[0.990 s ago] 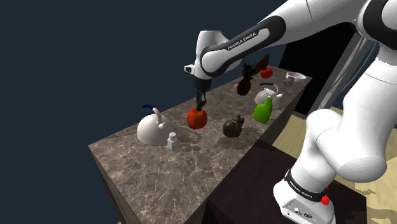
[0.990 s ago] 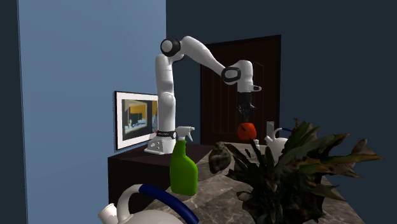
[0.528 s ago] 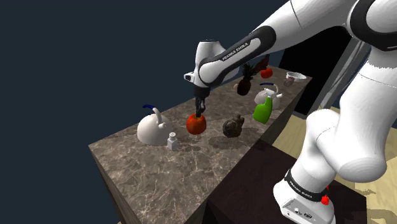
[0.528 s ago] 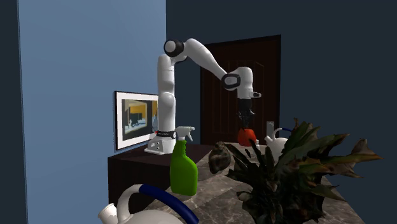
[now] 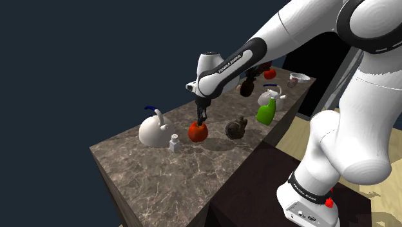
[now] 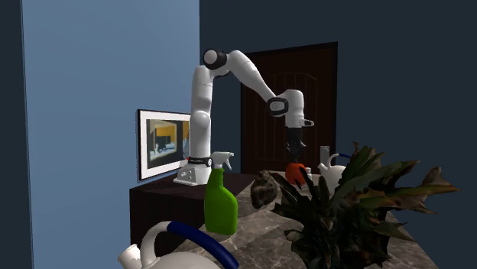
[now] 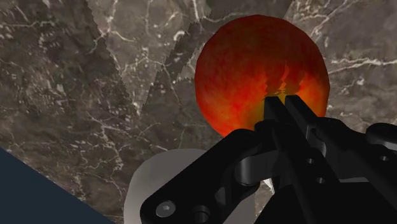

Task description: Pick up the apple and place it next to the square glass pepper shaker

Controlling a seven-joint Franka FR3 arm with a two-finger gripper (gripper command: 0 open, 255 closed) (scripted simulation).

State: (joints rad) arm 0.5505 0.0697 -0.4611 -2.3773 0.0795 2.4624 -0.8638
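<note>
A red-orange apple (image 5: 198, 131) hangs just above or on the dark marble counter (image 5: 161, 174), clasped from above by my black gripper (image 5: 200, 121). To its left in the shoulder view, a short gap away, stands the small square pepper shaker (image 5: 174, 142), drawn white. In the wrist view the fingers (image 7: 280, 108) close together on the top of the apple (image 7: 254, 70), with marble beneath. From the second exterior view the apple (image 6: 295, 170) sits under the gripper (image 6: 294, 157), partly behind plant leaves.
A white kettle (image 5: 154, 131) with a blue handle stands just behind the shaker. To the apple's right in the shoulder view are a dark brown figure (image 5: 236, 128), a green spray bottle (image 5: 266, 111), a second kettle (image 5: 270, 95), a plant (image 5: 248, 80) and a bowl (image 5: 297, 79).
The gripper has come down with the apple held in it and shifted slightly toward the shaker. The apple now sits much closer to the counter than a second ago.
</note>
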